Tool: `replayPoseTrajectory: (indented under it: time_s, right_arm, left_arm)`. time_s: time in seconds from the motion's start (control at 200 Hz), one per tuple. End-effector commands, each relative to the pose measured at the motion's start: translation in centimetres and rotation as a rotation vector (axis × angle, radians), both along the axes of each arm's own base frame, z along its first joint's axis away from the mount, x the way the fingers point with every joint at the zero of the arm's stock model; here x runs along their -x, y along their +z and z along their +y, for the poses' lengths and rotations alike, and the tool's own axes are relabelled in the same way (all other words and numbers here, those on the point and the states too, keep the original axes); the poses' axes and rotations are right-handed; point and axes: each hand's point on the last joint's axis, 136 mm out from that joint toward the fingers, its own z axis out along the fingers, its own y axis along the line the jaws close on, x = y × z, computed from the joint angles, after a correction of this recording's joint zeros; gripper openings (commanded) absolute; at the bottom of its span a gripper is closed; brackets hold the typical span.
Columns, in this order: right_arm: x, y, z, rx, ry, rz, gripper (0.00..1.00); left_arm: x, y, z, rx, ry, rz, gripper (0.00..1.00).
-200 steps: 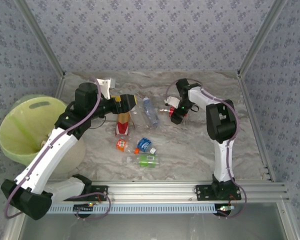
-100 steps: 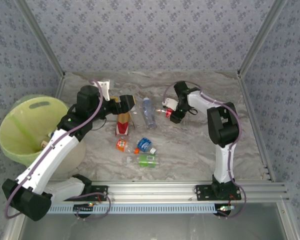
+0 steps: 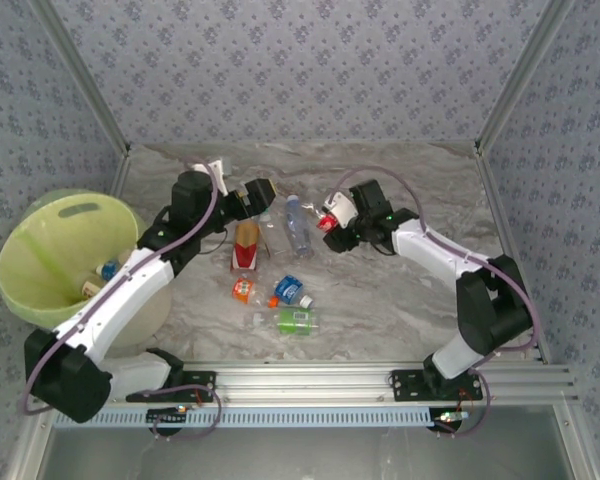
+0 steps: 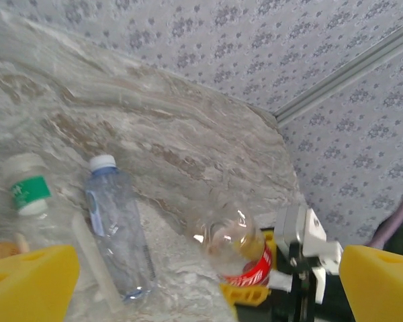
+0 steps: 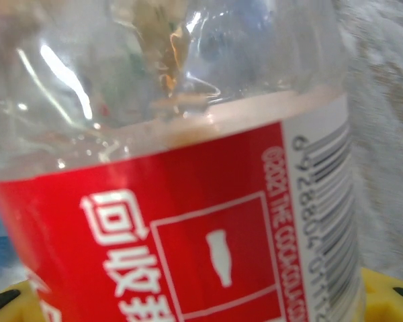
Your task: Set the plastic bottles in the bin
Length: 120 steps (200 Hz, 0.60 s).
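Observation:
My right gripper is shut on a clear plastic bottle with a red label, held above the middle of the table. That bottle looms close in the right wrist view, with yellow fingertips at the bottom corners. The left wrist view sees it too, as the red-label bottle. My left gripper stands open and empty, left of it and beside a clear bluish bottle with a white cap. The light yellow-green bin stands at far left with bottles inside.
More bottles lie on the marble table: a red-brown one, an orange one, a blue one, a green one. A green-label bottle lies near my left fingers. Aluminium frame posts border the table.
My right gripper closed on the red-label bottle and carried it left, the arm stretching out. The left gripper shifted slightly right, still open.

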Motion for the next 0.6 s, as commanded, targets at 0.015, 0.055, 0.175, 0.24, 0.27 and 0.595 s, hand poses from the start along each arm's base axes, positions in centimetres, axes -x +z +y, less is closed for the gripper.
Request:
replayPoseTrajectory:
  time_s: [0.015, 0.055, 0.175, 0.24, 0.27, 0.595]
  right_arm:
    - [1.6, 3.0, 4.2, -0.235, -0.027, 0.022, 0.40]
    - [2.4, 3.4, 5.1, -0.253, -0.003, 0.026, 0.41]
    - [3.4, 4.6, 6.7, -0.303, 0.021, 0.022, 0.42]
    - [3.6, 5.3, 7.3, -0.339, 0.030, 0.021, 0.42]
    - [3.7, 5.6, 7.6, -0.350, 0.036, 0.018, 0.42]
    - [3.9, 7.6, 8.9, -0.376, 0.072, -0.018, 0.43]
  left_arm:
    - [-0.5, 0.0, -2.5, 0.135, -0.059, 0.047, 0.99]
    - [-0.6, -0.5, -2.9, 0.138, -0.067, 0.068, 0.99]
    - [-0.6, -1.6, -4.0, 0.135, -0.083, 0.100, 0.99]
    - [-0.6, -1.8, -4.3, 0.124, -0.085, 0.112, 0.99]
    - [-0.6, -1.9, -4.4, 0.121, -0.086, 0.118, 0.99]
    - [-0.4, -2.7, -6.1, 0.080, -0.150, 0.155, 0.85]
